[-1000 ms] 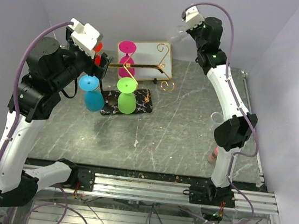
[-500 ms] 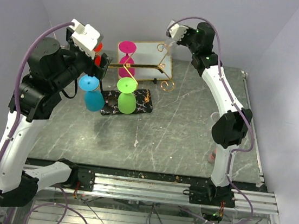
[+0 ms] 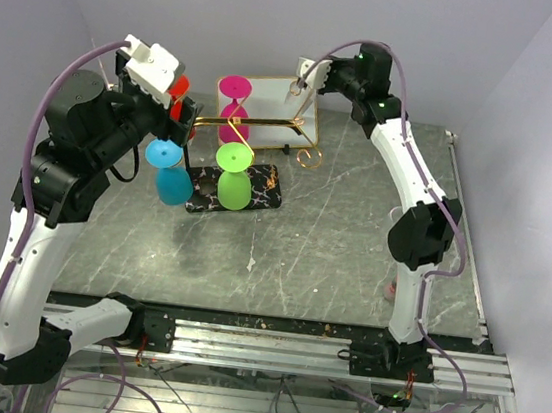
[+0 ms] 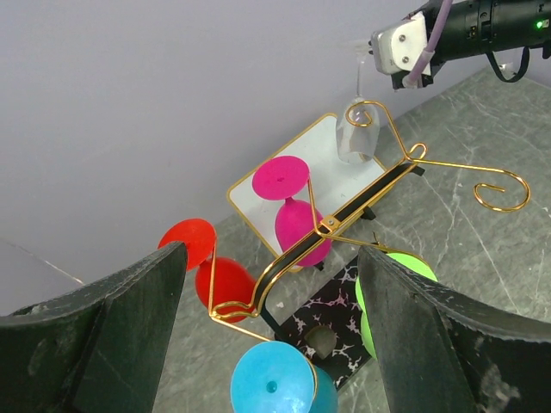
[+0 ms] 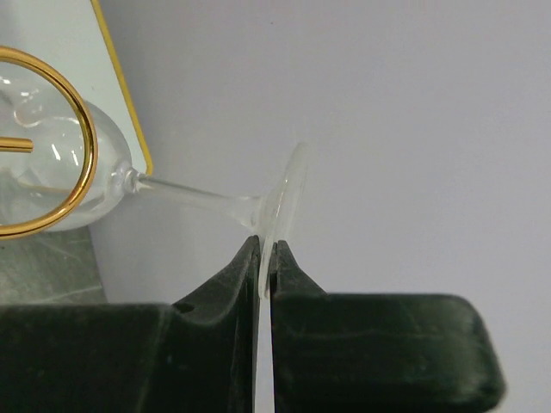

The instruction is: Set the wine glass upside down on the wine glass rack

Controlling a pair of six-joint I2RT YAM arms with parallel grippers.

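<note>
A clear wine glass [image 5: 185,196] hangs bowl-down with my right gripper [image 5: 265,249] shut on the edge of its foot. Its bowl [image 4: 353,138] sits right at the gold scroll loop [image 5: 82,146] on the far end of the wine glass rack [image 3: 256,120]. The rack is gold wire on a black marbled base [image 3: 262,197]. In the top view the right gripper [image 3: 303,70] is high above the rack's back right end. My left gripper [image 3: 182,104] stands open and holds nothing, above the rack's left end [image 4: 232,308].
Pink [image 3: 235,89], red [image 3: 180,87], blue [image 3: 170,175] and green [image 3: 231,177] glasses hang upside down on the rack. A gold-rimmed white tray [image 3: 277,101] leans behind it. A small pink object [image 3: 395,283] lies by the right arm near the table's right edge.
My right arm has swung left and forward, carrying the clear glass from the back right to the rack's far scroll. The left gripper has shifted slightly and stays open.
</note>
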